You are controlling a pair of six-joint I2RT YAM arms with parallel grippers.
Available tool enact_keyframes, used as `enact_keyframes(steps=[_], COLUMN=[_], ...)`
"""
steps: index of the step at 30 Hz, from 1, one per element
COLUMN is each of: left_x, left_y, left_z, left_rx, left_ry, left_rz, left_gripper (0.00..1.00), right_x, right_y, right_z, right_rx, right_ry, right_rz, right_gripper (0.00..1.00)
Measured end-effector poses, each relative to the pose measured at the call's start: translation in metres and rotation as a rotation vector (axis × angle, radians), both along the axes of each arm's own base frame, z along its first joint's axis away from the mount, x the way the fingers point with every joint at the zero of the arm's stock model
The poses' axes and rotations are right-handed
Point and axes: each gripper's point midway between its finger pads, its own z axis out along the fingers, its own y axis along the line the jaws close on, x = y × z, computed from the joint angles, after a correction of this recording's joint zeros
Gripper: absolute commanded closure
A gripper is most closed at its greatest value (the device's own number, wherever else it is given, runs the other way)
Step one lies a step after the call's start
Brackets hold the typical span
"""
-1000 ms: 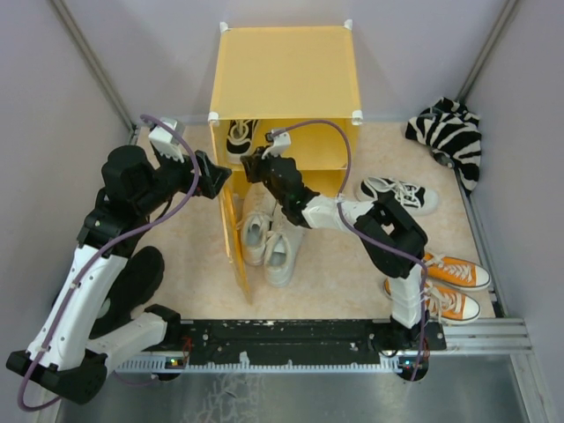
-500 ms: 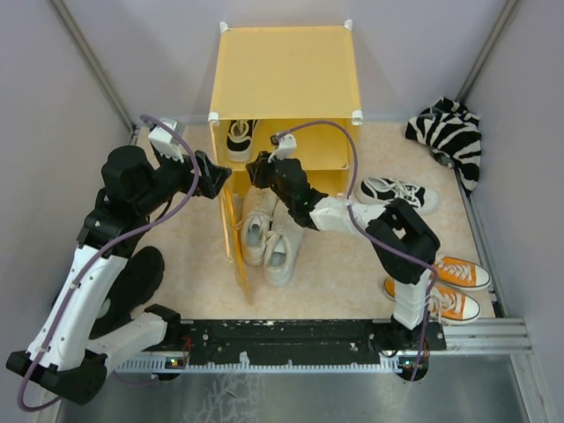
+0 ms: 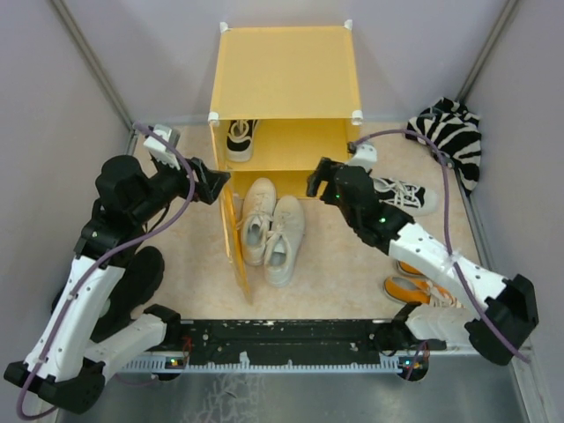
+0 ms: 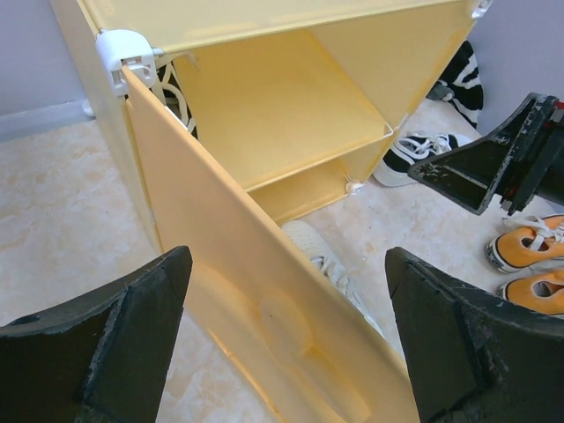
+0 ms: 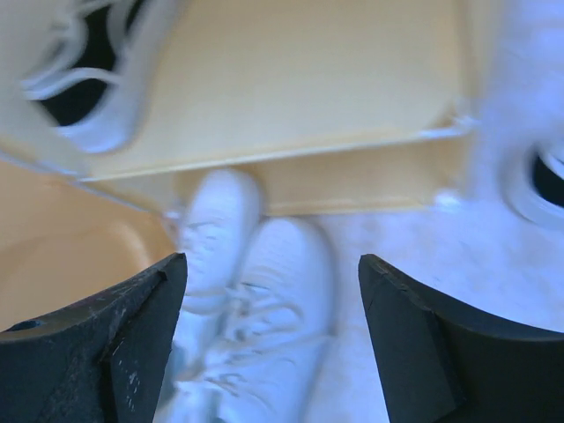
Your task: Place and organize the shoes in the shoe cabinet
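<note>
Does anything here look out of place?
Yes. The black pair is split: one black shoe sits inside the shoe cabinet, while its mate lies on the floor to the right. A zebra-striped fabric bundle is crumpled in the far right corner.

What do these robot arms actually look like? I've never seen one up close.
The left arm and right arm have white links joined by chunky black joints. A purple cable loops along each to a small white block near the wrist. The left claw and right claw are black, with two wedge-shaped fingers, scuffed at the edges.
</note>
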Motion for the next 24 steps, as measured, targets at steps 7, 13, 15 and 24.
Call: enact_keyframes(steps=[7,13,15,24], left_x=[-0.006,-0.009,-0.01,-0.009], left_y=[0.003,0.005,0.005,0.005], left_z=[0.003,0.005,0.004,0.0], left_rx=[-0.003,0.003,0.006,0.014], left_ry=[-0.023,-0.041,-0.043,-0.034], left_rz=[-0.001,-0.002,-0.003,-0.003], left_gripper=[0.03,0.03,0.03,0.03], right_x=[-0.017,-0.002,0.01,0.042], right_y=[-0.131,-0.217,-0.24,-0.245], right_z=[-0.079,-0.087,-0.096,-0.171], right_rx=[-0.05,0.055,0.105,0.242], right_ry=[0.254,0.283,0.305,0.504], right_rz=[-0.342,-0.605,-0.671,-0.717], right_gripper=[0.21,0.21,0.21,0.23])
